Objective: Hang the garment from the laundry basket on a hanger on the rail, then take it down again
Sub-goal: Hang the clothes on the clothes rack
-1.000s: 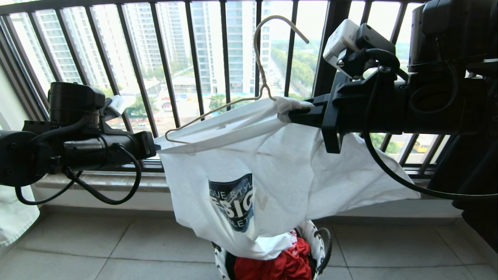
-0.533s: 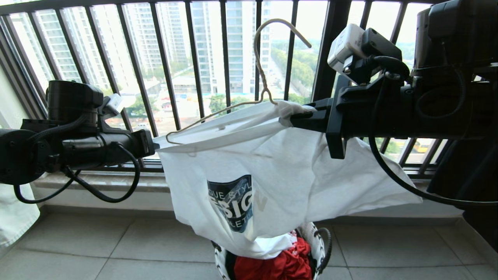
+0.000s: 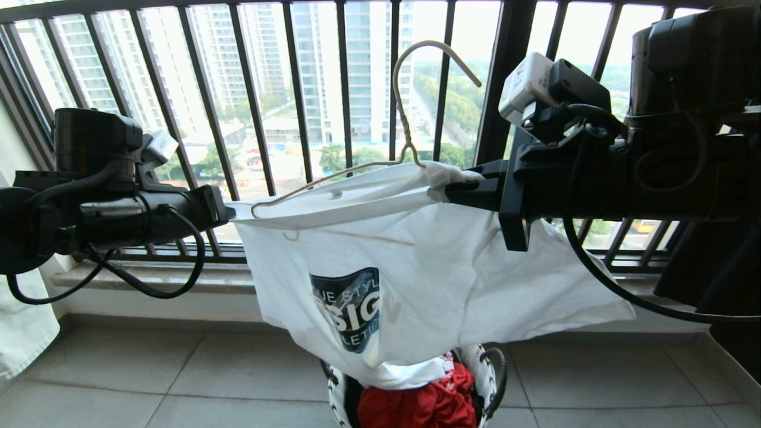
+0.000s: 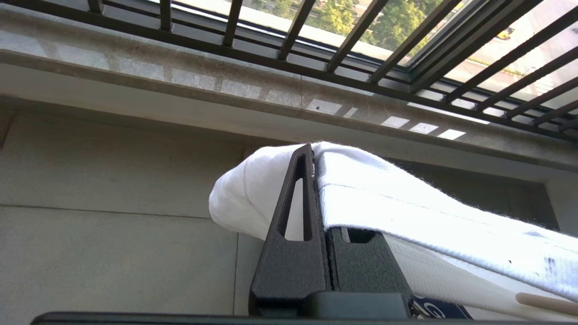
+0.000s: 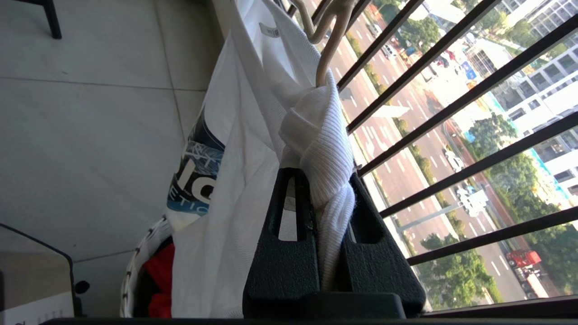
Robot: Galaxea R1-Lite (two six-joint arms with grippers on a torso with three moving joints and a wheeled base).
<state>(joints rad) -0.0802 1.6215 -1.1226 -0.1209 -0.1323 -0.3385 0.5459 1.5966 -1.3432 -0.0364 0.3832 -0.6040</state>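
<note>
The garment (image 3: 428, 279), a white T-shirt with a navy logo, hangs stretched between my two grippers in front of the balcony bars. My left gripper (image 3: 229, 211) is shut on one edge of it (image 4: 406, 198), with the fingertips (image 4: 298, 180) pressed together. My right gripper (image 3: 452, 187) is shut on the bunched ribbed collar (image 5: 316, 140). The cream wire hanger (image 3: 404, 107) is inside the shirt, its neck rising from the collar and its hook free in the air. Below stands the laundry basket (image 3: 490, 368), and the shirt's hem dips into it. The rail is out of view.
A red cloth (image 3: 428, 404) fills the basket. The black balcony railing (image 3: 297, 89) and a stone ledge (image 3: 148, 276) run close behind the shirt. A white cloth (image 3: 24, 333) hangs at the far left, and dark fabric (image 3: 713, 285) at the right.
My left gripper has shifted left and slightly up with its edge of the shirt. My right gripper, collar and hanger have sunk a little. The shirt's top edge is pulled tauter.
</note>
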